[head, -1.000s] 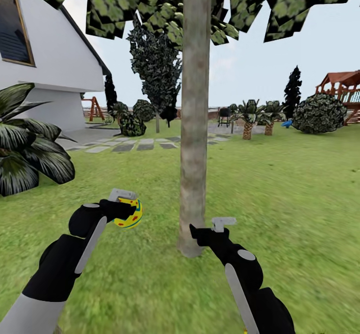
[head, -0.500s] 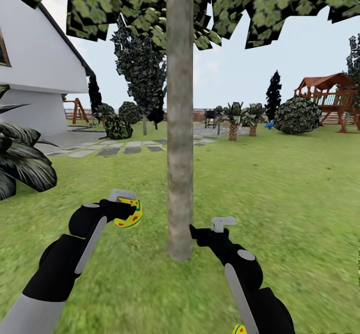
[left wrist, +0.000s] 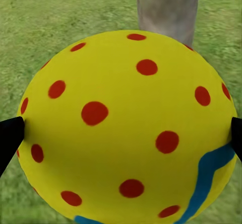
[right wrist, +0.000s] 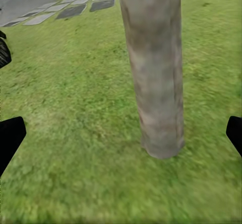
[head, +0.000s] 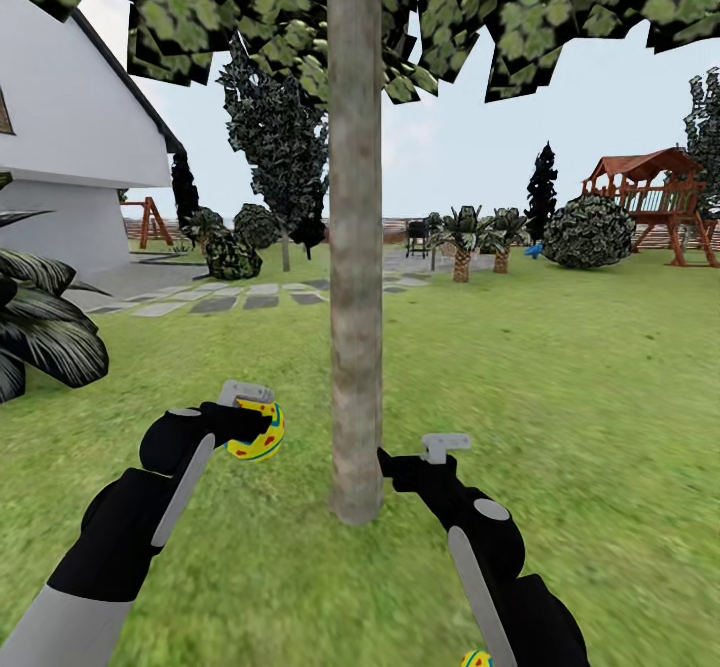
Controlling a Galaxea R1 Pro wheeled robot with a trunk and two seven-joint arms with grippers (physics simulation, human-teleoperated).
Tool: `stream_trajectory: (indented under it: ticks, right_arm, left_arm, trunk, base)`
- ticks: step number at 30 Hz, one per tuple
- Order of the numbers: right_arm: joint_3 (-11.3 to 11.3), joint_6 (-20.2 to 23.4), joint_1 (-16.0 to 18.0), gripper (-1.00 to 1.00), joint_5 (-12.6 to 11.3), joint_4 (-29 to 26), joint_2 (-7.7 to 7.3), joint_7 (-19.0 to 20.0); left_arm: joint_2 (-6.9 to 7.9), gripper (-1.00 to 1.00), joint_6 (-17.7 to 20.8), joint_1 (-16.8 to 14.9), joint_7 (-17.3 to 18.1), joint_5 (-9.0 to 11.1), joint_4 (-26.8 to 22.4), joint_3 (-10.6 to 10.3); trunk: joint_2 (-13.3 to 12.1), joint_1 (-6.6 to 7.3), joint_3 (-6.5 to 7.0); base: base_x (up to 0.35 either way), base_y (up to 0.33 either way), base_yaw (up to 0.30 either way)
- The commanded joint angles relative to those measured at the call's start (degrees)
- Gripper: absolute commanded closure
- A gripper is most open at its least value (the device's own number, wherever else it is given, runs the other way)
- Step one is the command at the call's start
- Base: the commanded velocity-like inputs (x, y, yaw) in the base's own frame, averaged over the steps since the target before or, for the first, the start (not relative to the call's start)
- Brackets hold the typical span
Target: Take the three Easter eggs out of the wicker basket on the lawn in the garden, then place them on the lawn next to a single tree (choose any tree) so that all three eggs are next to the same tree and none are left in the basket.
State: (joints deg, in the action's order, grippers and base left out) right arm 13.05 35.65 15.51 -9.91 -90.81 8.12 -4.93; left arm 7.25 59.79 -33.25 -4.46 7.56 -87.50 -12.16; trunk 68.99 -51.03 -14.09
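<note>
My left gripper (head: 262, 425) is shut on a yellow Easter egg (head: 256, 439) with red dots, held above the lawn (head: 560, 397) just left of the tree (head: 356, 247). In the left wrist view the egg (left wrist: 126, 128) sits between both black fingertips (left wrist: 10, 138), with the trunk (left wrist: 166, 7) behind it. My right gripper (head: 390, 465) hangs open and holds nothing, close to the right of the trunk's base. The right wrist view shows the trunk (right wrist: 154, 73) rising from the grass between the spread fingertips (right wrist: 10, 138). A second egg (head: 476, 659) lies on the lawn at the picture's near edge.
A dark-fronded plant (head: 40, 327) stands at the left, a white house (head: 70, 147) behind it. Stone slabs (head: 240, 297) cross the grass farther off. Shrubs, short palms (head: 462, 237) and a wooden playset (head: 650, 197) line the far side. Open grass spreads to the right.
The whole view has swung, so the tree now sits a little further left and closer. A second egg is still in sight at the near edge. Both arms keep their pose.
</note>
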Motion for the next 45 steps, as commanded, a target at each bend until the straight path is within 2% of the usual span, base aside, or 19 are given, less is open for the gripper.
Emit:
stream_trajectory:
  ticks: [1,17,25,29,35,39,41,45]
  right_arm:
    - [0.1,0.3,0.1,-1.00,-0.6,-0.1,0.00,-0.5]
    - [0.1,0.0,0.1,-1.00,-0.6,-0.1,-0.03,-0.5]
    - [0.1,0.0,0.1,-1.00,-0.6,-0.1,-0.03,-0.5]
    - [0.1,0.0,0.1,-1.00,-0.6,-0.1,-0.03,-0.5]
    - [0.0,0.1,0.1,-1.00,-0.6,-0.1,-0.02,-0.5]
    - [0.0,0.0,0.1,-1.00,-0.6,-0.1,-0.03,-0.5]
    - [0.0,0.0,0.1,-1.00,-0.6,-0.1,-0.03,-0.5]
    - [0.1,0.0,0.1,-1.00,-0.6,-0.1,0.09,-0.5]
  left_arm:
    - [0.05,1.00,0.2,-0.1,-0.5,0.5,0.0,-0.1]
    - [0.06,1.00,0.2,-0.1,-0.5,0.5,0.1,-0.1]
    - [0.04,1.00,0.2,-0.1,-0.5,0.5,4.1,-0.1]
    - [0.00,1.00,0.2,-0.1,-0.5,0.6,12.4,-0.1]
    - [-1.02,1.00,0.2,-1.2,-0.8,0.8,25.1,-0.1]
    - [-2.51,1.00,0.2,-4.6,-0.7,0.9,35.7,-0.1]
    - [-2.87,1.00,0.2,-5.6,-0.7,0.9,38.6,-0.1]
    - [-3.09,1.00,0.2,-6.4,-0.6,0.9,40.6,-0.1]
  trunk:
    - [-0.4,0.22,0.10]
    - [-6.8,3.73,2.98]
    - [-10.0,5.49,4.41]
    - [-11.6,6.37,5.13]
    - [-14.0,7.69,6.21]
    - [-15.6,8.57,6.93]
    - [-16.4,9.01,7.29]
    - [-18.0,9.88,8.00]
  base:
    - [0.000,0.000,0.000]
    - [0.000,0.000,0.000]
    - [0.000,0.000,0.000]
    - [0.000,0.000,0.000]
    - [0.000,0.000,0.000]
    - [0.000,0.000,0.000]
    - [0.000,0.000,0.000]
    - [0.000,0.000,0.000]
